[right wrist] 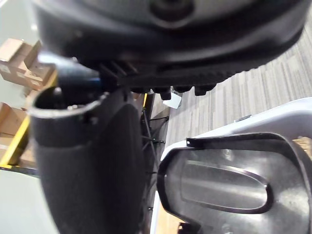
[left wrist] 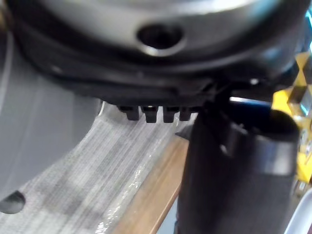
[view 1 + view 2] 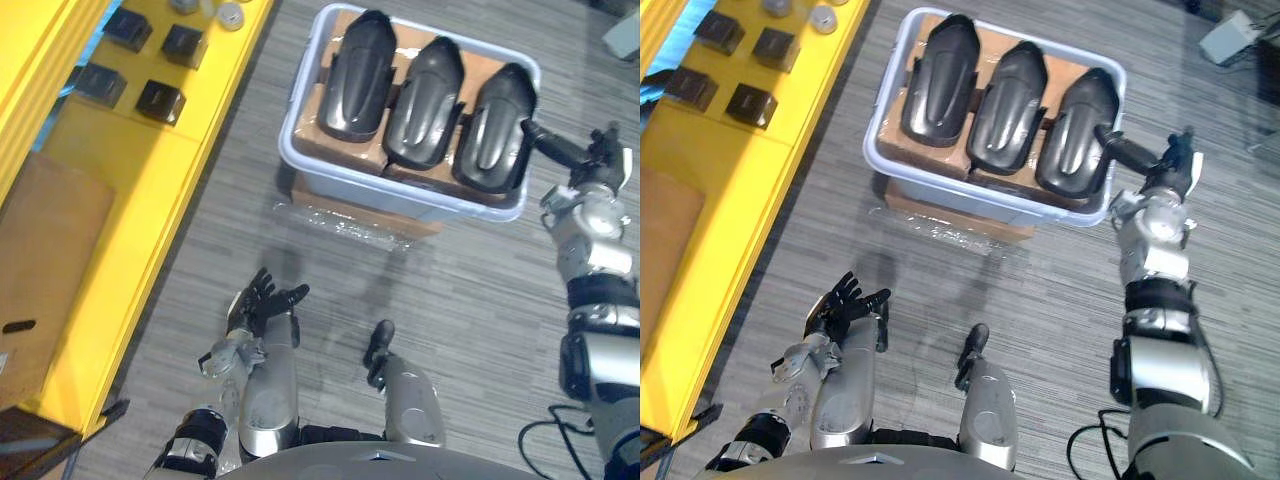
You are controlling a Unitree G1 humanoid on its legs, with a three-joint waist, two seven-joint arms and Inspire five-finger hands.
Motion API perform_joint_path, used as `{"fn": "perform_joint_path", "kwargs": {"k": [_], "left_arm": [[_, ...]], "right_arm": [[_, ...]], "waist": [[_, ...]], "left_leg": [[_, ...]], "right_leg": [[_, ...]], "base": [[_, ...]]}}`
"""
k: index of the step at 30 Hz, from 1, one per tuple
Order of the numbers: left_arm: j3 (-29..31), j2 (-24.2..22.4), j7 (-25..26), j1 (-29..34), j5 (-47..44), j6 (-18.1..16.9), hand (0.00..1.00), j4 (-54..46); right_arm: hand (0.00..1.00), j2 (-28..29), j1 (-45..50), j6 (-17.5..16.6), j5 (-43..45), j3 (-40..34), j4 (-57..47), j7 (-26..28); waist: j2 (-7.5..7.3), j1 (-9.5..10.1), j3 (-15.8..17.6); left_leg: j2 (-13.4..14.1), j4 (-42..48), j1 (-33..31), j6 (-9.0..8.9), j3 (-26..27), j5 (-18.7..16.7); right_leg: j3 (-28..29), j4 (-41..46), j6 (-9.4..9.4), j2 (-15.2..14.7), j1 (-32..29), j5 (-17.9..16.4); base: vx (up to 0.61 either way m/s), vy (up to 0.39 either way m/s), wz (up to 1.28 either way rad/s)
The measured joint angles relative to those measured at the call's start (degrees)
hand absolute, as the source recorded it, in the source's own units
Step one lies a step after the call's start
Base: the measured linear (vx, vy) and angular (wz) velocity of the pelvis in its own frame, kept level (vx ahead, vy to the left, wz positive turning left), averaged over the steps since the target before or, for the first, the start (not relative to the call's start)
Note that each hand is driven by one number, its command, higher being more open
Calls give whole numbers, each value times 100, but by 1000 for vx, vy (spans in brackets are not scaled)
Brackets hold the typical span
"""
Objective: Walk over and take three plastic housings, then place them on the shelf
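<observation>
Three plastic housings (image 3: 425,100) lay side by side in the grey bin (image 3: 400,197). The right hand (image 3: 603,155) was unclenched at the bin's right rim; the left hand (image 3: 262,302) hung relaxed, well short of it.

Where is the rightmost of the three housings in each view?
Left eye view: housing at the bin's right end, by the right hand.
Right eye view: housing at the same spot, upper middle.
Right wrist view: housing close past the hand.
Left wrist view: floor and yellow shelf.
Landmark: the bin.

The floor (image 3: 470,290) is grey striped carpet. A yellow shelf (image 3: 150,190) runs along the left, bearing small black boxes (image 3: 160,101) and a brown board (image 3: 45,260).
</observation>
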Motion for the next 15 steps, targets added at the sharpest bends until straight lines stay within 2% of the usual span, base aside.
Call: {"fn": "perform_joint_path", "kwargs": {"k": [4,10,13,15], "left_arm": [[3,-65,11,-33,-232,-73,100,69],[15,-191,-8,-13,-428,-148,100,435],[14,-206,-25,57,-639,-153,100,444],[13,-212,-71,60,-661,-162,100,441]], "right_arm": [[100,-140,-131,266,226,59,284,-88],[100,-437,-212,838,167,139,312,-440],[100,-568,-392,1101,127,177,307,-494],[100,-609,-466,1150,121,185,307,-500]], "waist": [[138,37,66],[379,42,103],[423,53,123],[433,49,122]], "left_leg": [[-90,138,-264,-1,-133,4],[-194,131,-516,3,-158,131],[-226,115,-555,-1,-115,198],[-252,117,-586,-12,-125,218]], "right_leg": [[-44,609,-1,-164,-376,-273],[-25,1077,-32,-360,-812,-432],[13,1330,-63,-458,-985,-529],[18,1471,-74,-512,-1071,-620]], "base": [[-101,-4,16],[-79,-11,8],[-33,-37,-1],[-31,-52,8]]}}
